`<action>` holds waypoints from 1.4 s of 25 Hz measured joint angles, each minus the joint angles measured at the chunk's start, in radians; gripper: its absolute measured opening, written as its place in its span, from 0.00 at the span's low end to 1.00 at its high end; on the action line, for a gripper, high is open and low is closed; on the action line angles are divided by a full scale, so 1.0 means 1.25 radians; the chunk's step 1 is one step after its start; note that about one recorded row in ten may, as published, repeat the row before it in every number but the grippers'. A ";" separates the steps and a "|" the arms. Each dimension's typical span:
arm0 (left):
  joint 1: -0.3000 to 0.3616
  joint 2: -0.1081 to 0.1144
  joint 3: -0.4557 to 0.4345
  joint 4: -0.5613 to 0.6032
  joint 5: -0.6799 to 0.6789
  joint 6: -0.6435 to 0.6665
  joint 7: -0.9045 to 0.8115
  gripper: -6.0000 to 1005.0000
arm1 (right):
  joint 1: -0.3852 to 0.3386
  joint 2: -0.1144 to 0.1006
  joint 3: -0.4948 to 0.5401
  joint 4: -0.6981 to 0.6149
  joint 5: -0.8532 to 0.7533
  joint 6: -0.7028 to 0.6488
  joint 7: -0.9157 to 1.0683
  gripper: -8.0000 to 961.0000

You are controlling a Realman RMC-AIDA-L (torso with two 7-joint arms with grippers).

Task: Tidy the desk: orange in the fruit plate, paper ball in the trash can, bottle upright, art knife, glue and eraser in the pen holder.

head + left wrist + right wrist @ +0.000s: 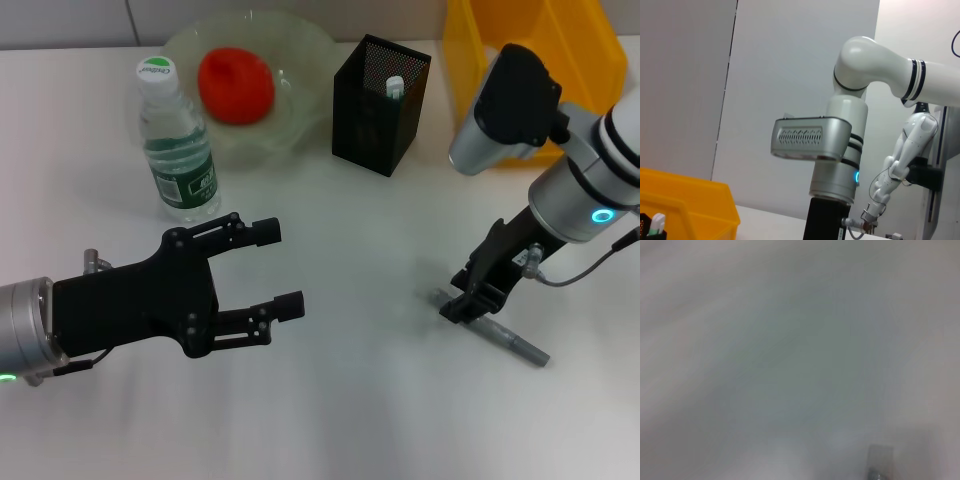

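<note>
1. Art knife (pixel 500 335) on the white desk (pixel 350 400), at the robot's right: a slim grey bar lying flat, its long axis running diagonally, one end near the desk's middle and farther from the robot, the other end toward the right and nearer the robot.
2. Right gripper (pixel 470 300) is down on the farther end of the knife, black fingers pointing at the desk; they cover that end, but whether they are closed on the bar or only straddle it cannot be told. The right wrist view shows mostly blurred desk surface and a small grey piece at its edge.
3. Left gripper (pixel 285 268) hovers over the desk at the robot's left, lying sideways with its two fingers spread wide apart and nothing between them.
4. Bottle (pixel 178 145) stands upright with its white cap on, just beside the fruit plate (pixel 300 55) at the back of the desk.
5. Orange (pixel 236 85) sits in the fruit plate.
6. Pen holder (pixel 378 105), a black mesh box, stands to the right of the plate with a white-tipped item (pixel 394 86) sticking up inside.
7. Yellow bin (pixel 560 40) stands at the back right, behind the right arm.
</note>
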 joint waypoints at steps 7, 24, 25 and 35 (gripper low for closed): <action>0.001 -0.001 0.000 -0.001 0.000 -0.001 0.000 0.81 | -0.004 0.001 -0.039 0.008 0.000 0.028 0.001 0.44; -0.002 0.001 0.000 -0.001 -0.004 0.000 0.002 0.81 | -0.008 0.002 0.000 -0.025 0.015 0.020 0.014 0.18; -0.002 0.001 0.000 -0.001 -0.004 0.000 0.002 0.81 | -0.008 0.002 0.000 -0.025 0.015 0.020 0.014 0.18; -0.003 0.002 0.000 0.000 -0.006 0.000 0.007 0.81 | -0.020 -0.003 0.357 -0.065 0.284 -0.046 -0.169 0.16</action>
